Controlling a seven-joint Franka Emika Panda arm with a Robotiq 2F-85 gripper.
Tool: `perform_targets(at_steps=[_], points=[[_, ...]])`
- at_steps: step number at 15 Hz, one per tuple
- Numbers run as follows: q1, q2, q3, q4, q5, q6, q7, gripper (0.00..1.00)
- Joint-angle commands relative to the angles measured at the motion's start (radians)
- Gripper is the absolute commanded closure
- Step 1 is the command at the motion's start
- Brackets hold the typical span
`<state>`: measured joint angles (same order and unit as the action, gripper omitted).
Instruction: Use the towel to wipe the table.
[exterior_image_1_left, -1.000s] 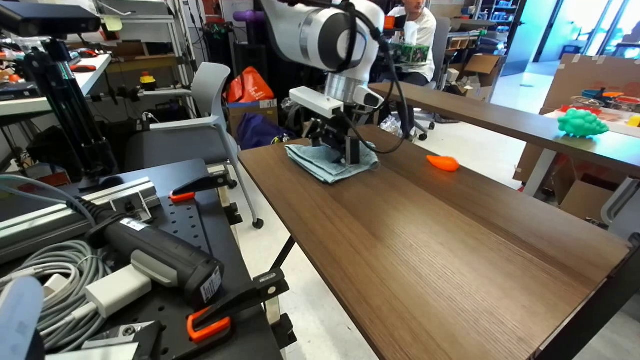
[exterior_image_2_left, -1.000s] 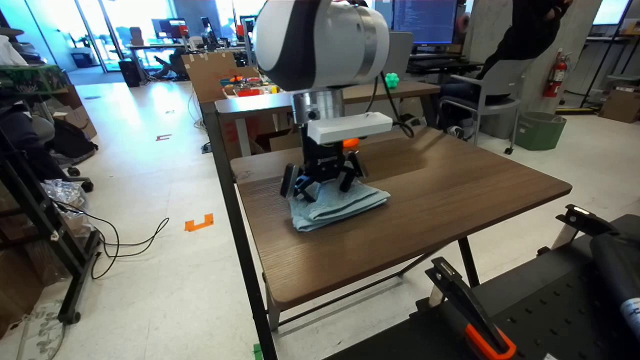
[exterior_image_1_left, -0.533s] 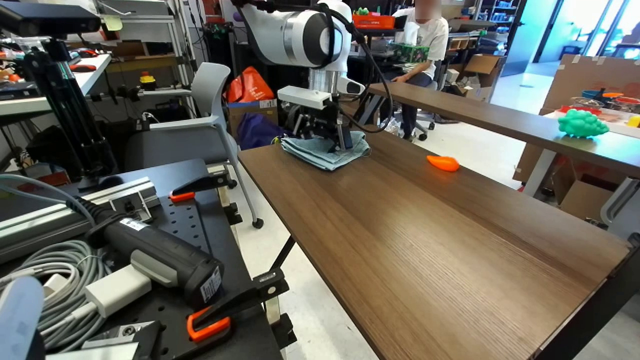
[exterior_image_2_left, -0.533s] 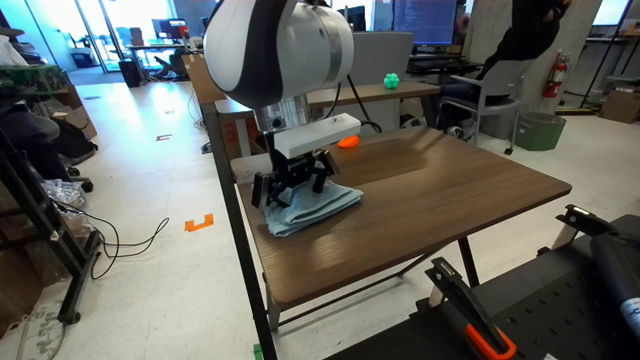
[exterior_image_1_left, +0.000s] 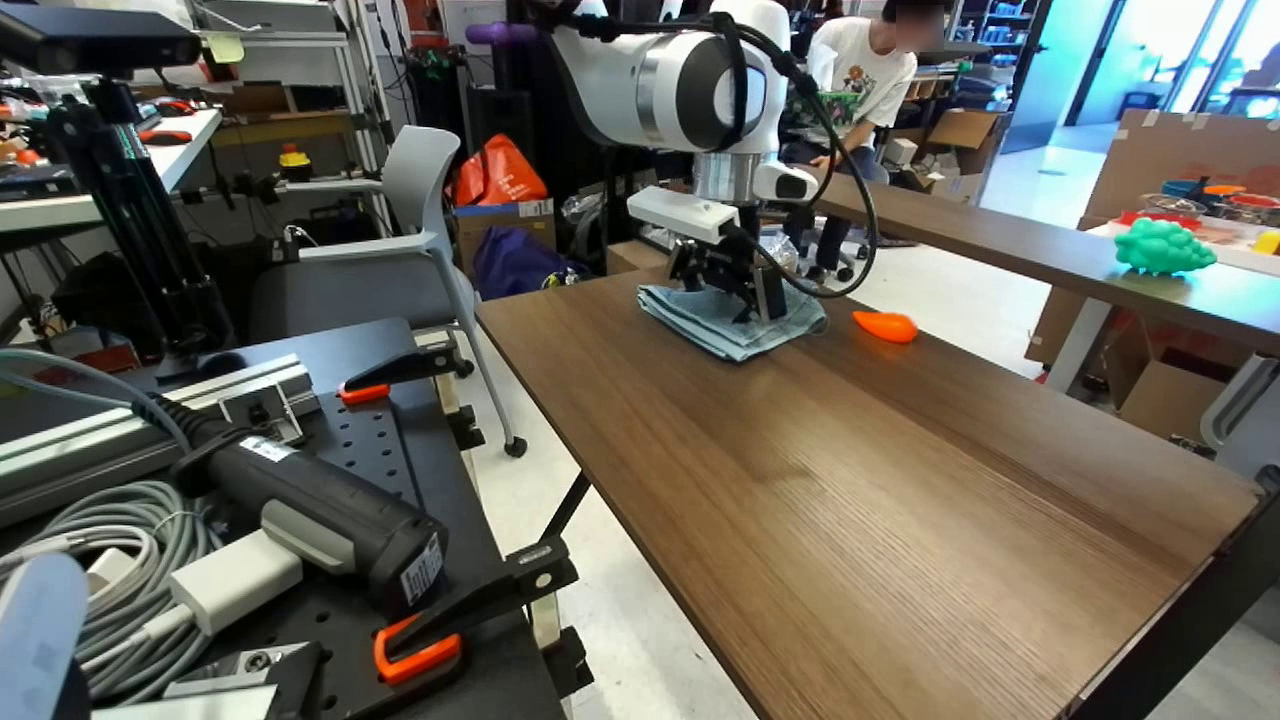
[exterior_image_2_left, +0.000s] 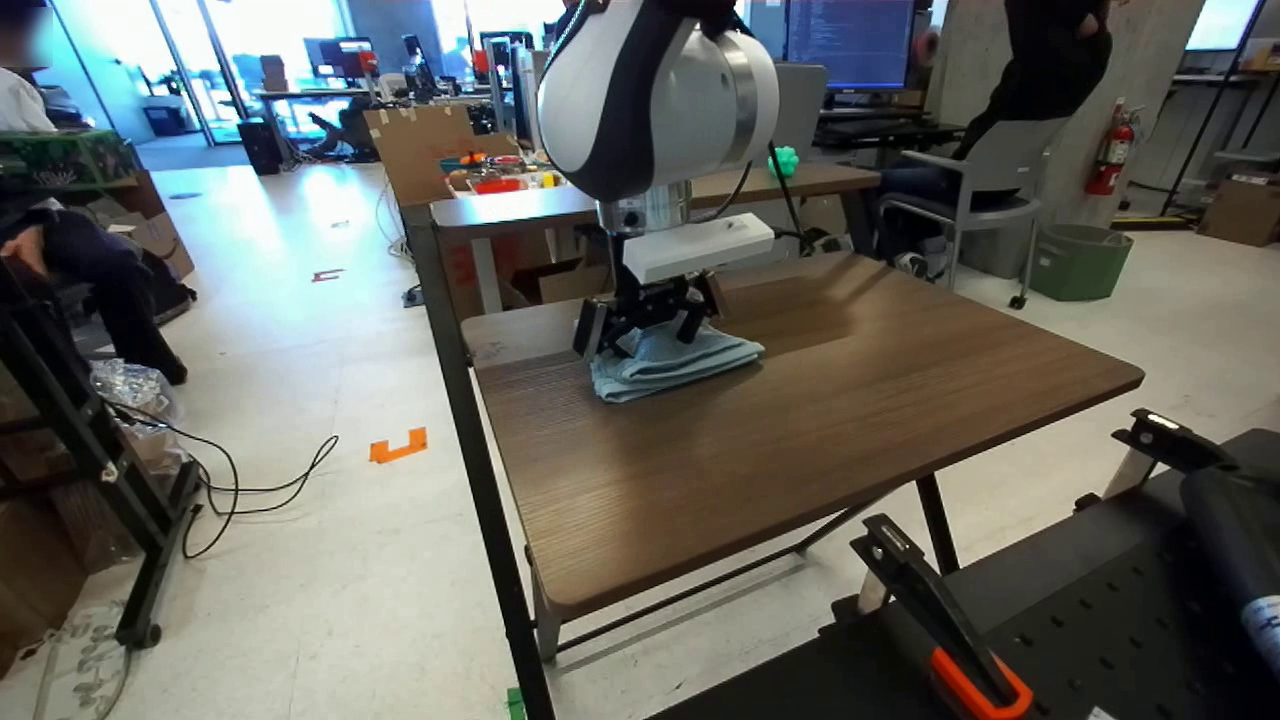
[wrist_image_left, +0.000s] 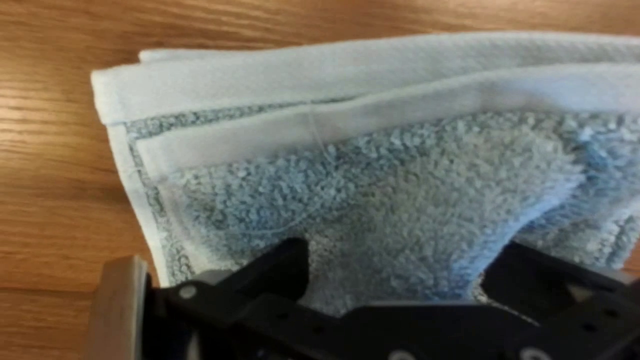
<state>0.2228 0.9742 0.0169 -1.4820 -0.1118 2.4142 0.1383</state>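
Note:
A folded light-blue towel lies flat on the brown wooden table (exterior_image_1_left: 850, 500). The towel shows in both exterior views (exterior_image_1_left: 690, 316) (exterior_image_2_left: 690, 372) and fills most of the wrist view (wrist_image_left: 375, 200). My gripper (exterior_image_1_left: 725, 287) points down onto the towel, near the table's far end in that view. It also shows in an exterior view (exterior_image_2_left: 650, 328) and along the bottom of the wrist view (wrist_image_left: 397, 272). Its fingers are spread wide and rest on the towel, which bulges up a little between them. The fingertips' lower ends are partly hidden by the cloth.
An orange carrot-shaped thing (exterior_image_1_left: 886, 326) lies on the table close beside the towel. A second table bears a green bumpy toy (exterior_image_1_left: 1165, 246). A black cart (exterior_image_1_left: 380, 440) with tools and clamps stands alongside. A grey chair (exterior_image_1_left: 420, 190) and a seated person are nearby.
The gripper and towel slid together away from the orange thing, then back toward it, ending nearer to it than a second ago. The fingers stayed spread. The person behind shifted.

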Motion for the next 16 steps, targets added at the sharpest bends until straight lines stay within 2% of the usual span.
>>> perform_targets(at_steps=[1,4,8,9,12,16], points=[[-0.022,-0.018,0.023,-0.067,0.002,0.017,-0.062,0.00],[-0.027,-0.134,0.033,-0.226,-0.028,0.006,-0.154,0.00],[-0.027,-0.260,0.040,-0.431,-0.084,0.065,-0.254,0.00],[-0.019,-0.270,0.044,-0.453,-0.095,0.063,-0.267,0.00],[0.012,-0.243,0.078,-0.439,-0.114,0.001,-0.291,0.00],[0.081,-0.160,0.102,-0.360,-0.140,-0.027,-0.270,0.00]])
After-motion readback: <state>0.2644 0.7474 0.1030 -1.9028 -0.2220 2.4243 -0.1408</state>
